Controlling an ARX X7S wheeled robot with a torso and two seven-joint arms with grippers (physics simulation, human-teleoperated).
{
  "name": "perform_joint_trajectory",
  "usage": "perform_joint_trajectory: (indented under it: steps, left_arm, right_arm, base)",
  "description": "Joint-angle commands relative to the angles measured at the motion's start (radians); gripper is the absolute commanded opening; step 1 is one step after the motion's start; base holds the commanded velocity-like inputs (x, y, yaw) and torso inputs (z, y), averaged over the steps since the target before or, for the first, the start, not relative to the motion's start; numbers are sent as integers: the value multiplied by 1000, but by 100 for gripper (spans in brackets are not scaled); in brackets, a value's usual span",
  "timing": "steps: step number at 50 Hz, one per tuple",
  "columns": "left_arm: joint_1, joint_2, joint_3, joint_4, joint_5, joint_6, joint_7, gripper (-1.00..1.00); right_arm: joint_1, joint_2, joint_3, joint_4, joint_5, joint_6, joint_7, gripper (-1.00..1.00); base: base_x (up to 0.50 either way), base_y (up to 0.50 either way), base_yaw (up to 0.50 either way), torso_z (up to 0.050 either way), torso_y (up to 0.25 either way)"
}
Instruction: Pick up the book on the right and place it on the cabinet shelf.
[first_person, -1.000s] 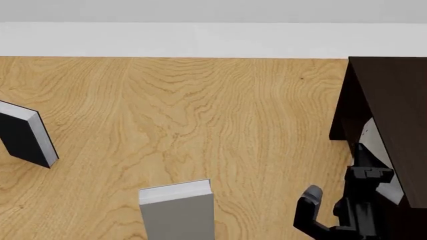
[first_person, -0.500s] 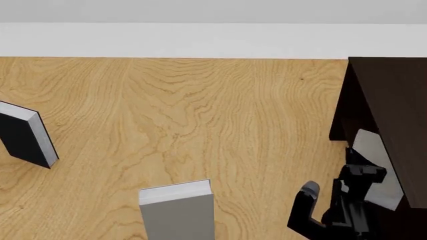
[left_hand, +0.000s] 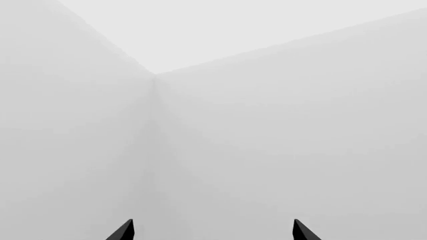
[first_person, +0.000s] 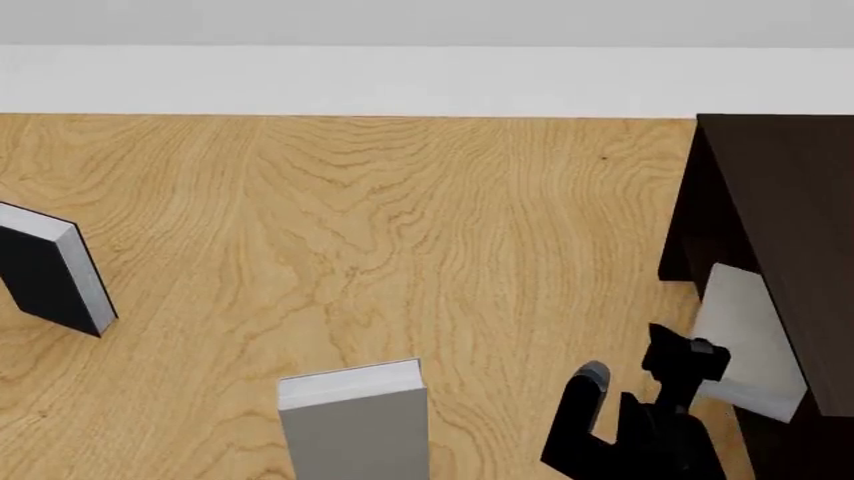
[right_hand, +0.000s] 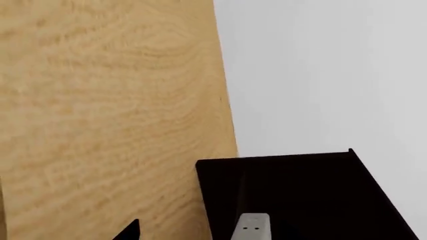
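Note:
The light-grey book (first_person: 742, 338) leans tilted inside the opening of the dark cabinet (first_person: 787, 210), resting on its shelf as far as I can see. My right gripper (first_person: 638, 372) is open and empty, just to the left of the book and apart from it. In the right wrist view its fingertips (right_hand: 252, 227) stand wide apart, in front of the cabinet (right_hand: 300, 190); the book's light-grey edge shows between them. My left gripper (left_hand: 212, 232) is open and empty, facing blank white walls, and is out of the head view.
A twin grey book (first_person: 358, 415) stands upright at the front middle of the wooden table (first_person: 400, 220). A black-covered book (first_person: 51, 270) stands at the left edge. A white wall runs behind the table.
My right gripper has drawn back leftward out of the cabinet, leaving the grey book behind. More of the book shows now. The other books have not moved.

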Motion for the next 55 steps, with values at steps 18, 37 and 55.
perform_joint_trajectory:
  steps: [18,37,55]
  left_arm:
    - [0,4,-4,0,1,3,0,100]
    - [0,16,-9,0,0,-1,9,100]
    - [0,18,12,0,13,7,5,100]
  right_arm:
    - [22,85,58,-245,0,9,5,100]
    - [-16,160,162,-477,176,58,-68,100]
    - [-102,220,295,-592,388,38,-103,100]
  base:
    - [0,0,0,0,0]
    - [0,0,0,0,0]
    - [0,0,0,0,0]
